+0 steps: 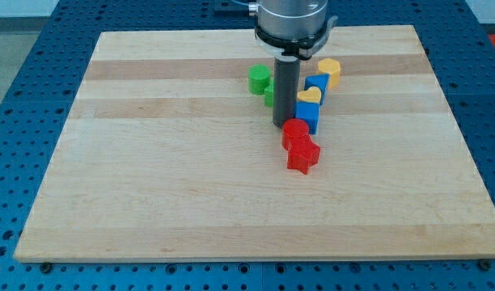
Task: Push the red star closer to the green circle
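Observation:
The red star [303, 155] lies near the board's middle, just below a second red block [295, 131] that touches it. The green circle [260, 78] sits up and to the left, near the view's top. My tip [281, 124] rests on the board just left of the upper red block, between the green circle and the red star. A second green block [269, 97] shows partly behind the rod, its shape hidden.
A yellow heart [309, 96] sits on or against a blue block [308, 115] right of the rod. Another blue block [316, 83] and a yellow block [329, 70] lie above it. The wooden board [150, 178] rests on a blue perforated table.

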